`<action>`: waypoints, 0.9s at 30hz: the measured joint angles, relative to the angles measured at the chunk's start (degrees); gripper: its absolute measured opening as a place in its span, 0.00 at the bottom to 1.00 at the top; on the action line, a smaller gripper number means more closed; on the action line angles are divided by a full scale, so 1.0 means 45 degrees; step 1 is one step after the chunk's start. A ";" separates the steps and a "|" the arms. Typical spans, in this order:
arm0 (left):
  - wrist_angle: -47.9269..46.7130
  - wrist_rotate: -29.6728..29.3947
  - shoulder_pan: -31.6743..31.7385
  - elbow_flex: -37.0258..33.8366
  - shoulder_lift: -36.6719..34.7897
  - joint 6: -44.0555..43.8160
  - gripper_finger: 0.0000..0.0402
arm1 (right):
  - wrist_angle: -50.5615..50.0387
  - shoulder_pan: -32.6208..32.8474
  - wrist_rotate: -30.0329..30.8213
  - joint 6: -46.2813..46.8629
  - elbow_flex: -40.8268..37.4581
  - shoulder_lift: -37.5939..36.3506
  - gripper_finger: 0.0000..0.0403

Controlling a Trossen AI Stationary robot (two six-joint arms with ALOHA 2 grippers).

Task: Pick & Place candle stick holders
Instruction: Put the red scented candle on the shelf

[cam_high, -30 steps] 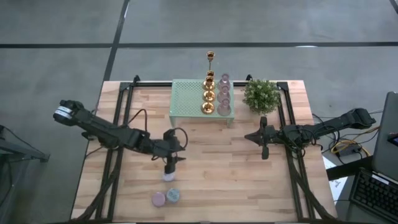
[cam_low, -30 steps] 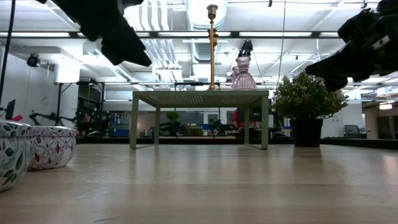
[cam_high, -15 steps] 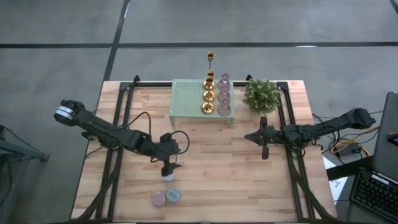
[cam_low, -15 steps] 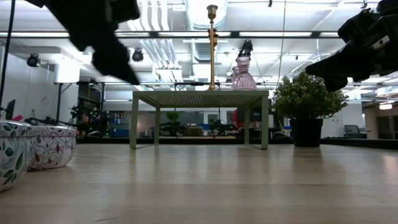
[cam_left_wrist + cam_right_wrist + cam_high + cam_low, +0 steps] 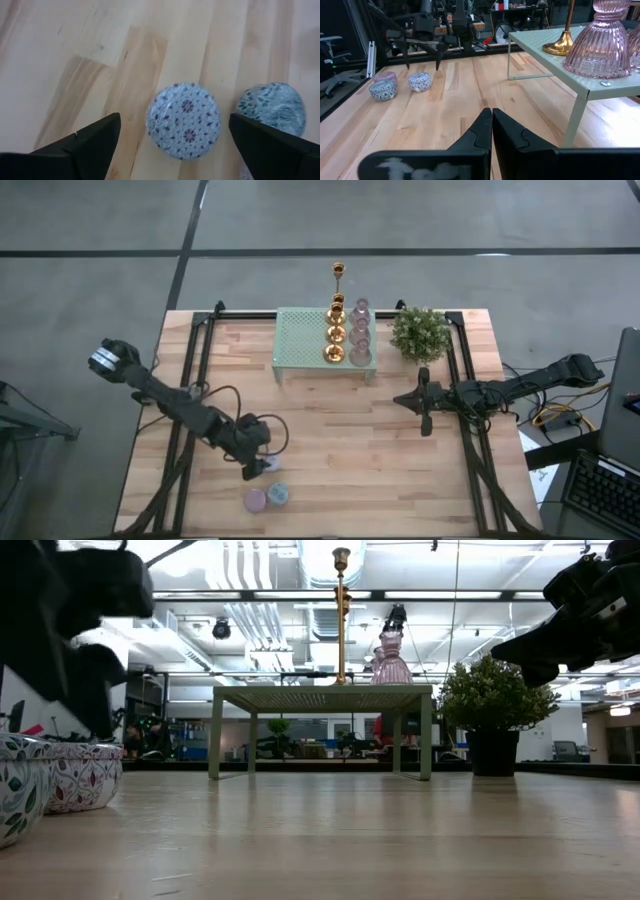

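Observation:
A squat lilac patterned holder (image 5: 184, 121) stands on the table near its front left; it also shows in the high view (image 5: 271, 466). My left gripper (image 5: 260, 468) is open and hangs just above it, one finger on either side, touching nothing. A blue holder (image 5: 279, 493) and a pink holder (image 5: 256, 500) stand beside it toward the near edge. Gold holders (image 5: 334, 335) and pinkish glass holders (image 5: 361, 332) stand on the mint-green stand (image 5: 305, 340). My right gripper (image 5: 423, 402) is shut and empty, hovering at the right.
A small bushy green plant (image 5: 420, 332) stands right of the stand at the back. A tall thin gold holder (image 5: 339, 275) rises at the stand's far end. Bare wood lies between the stand and the three squat holders.
My left gripper has moved toward the table's near edge and a little left, and has come down over the lilac holder. The holder has stayed where it was.

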 joint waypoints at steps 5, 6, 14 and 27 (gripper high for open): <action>0.1373 -0.0510 -0.0559 -0.0811 0.0034 -0.0650 0.93 | -0.0004 0.0000 0.0000 0.0000 0.0000 0.0000 0.02; 0.1537 -0.0542 -0.0630 -0.0883 0.0081 -0.0685 0.93 | -0.0003 0.0000 0.0001 0.0000 0.0000 0.0000 0.02; 0.2435 -0.1035 -0.1011 -0.0919 0.1179 -0.0589 0.93 | -0.0004 0.0000 0.0004 0.0000 0.0000 0.0001 0.02; 0.2914 -0.0774 -0.1107 -0.0472 0.2594 -0.0386 0.92 | -0.0004 0.0000 0.0000 -0.0003 0.0000 0.0000 0.02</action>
